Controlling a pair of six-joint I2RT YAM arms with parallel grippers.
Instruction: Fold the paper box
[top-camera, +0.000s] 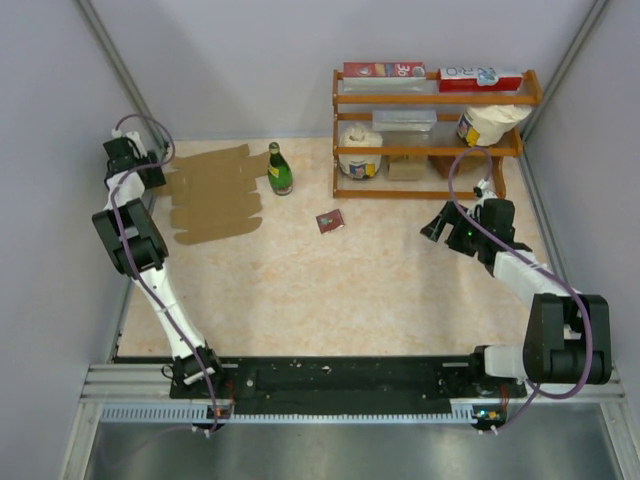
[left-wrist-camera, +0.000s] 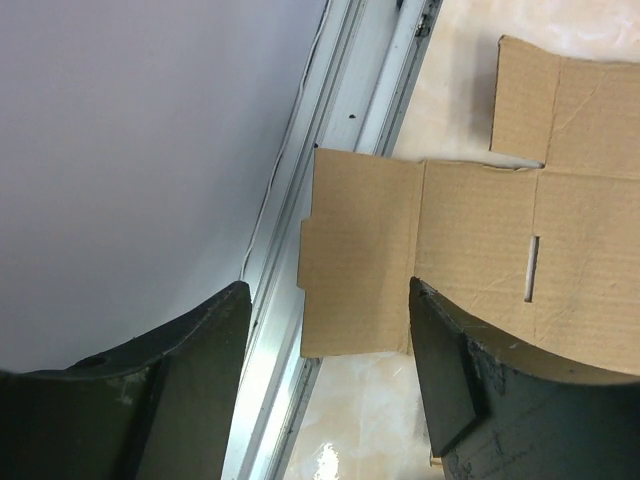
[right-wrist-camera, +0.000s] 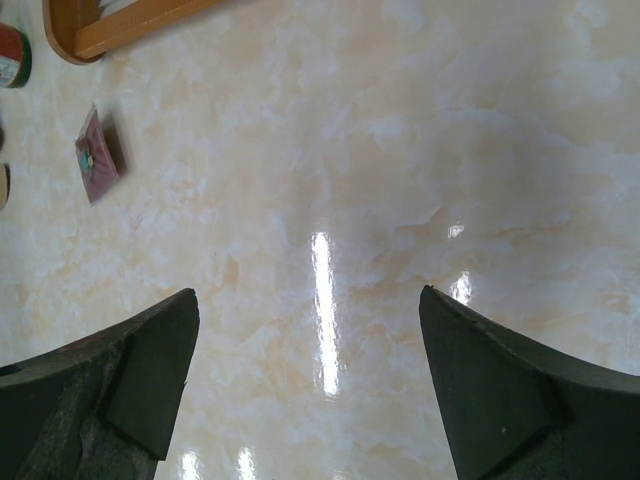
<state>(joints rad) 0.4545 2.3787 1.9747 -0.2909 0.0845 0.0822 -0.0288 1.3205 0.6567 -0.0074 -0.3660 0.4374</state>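
Left gripper (left-wrist-camera: 328, 300) is hovering partly open, empty, over edge flap of paper box (top-camera: 213, 195), a flat sheet lying just left of green bottle (top-camera: 279, 170). Probably light, bendy, creasing easily; pinching outer flap looks best.

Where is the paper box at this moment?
In the top view the paper box lies flat and unfolded at the far left of the table, just left of the green bottle; the left arm's fingers hang over its edge by the wall.
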